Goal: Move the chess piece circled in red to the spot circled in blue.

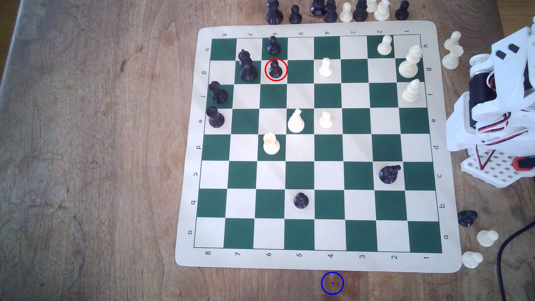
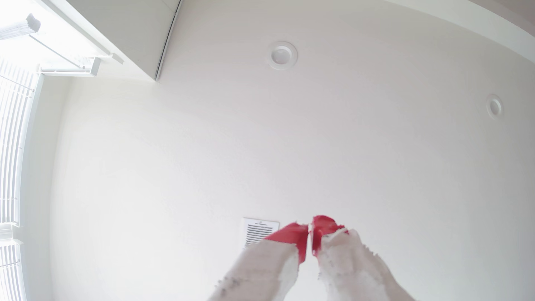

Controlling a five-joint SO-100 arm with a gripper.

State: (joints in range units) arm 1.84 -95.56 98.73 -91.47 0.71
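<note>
Black chess piece point(image 1: 275, 70) upright on the board point(image 1: 315, 262).

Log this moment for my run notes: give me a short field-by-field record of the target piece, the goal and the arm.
target: black pawn in the red ring, upright on a light square of the chessboard
nearest pieces: another black pawn one square behind it, tall black piece on the adjoining square at the exterior view's left
goal: blue-ringed spot on bare wood, just off the board's near edge, empty
arm: folded at the exterior view's right edge, off the board
gripper: pointing at the ceiling, red-tipped fingers together, holding nothing
progress: pawn not yet picked up
</note>
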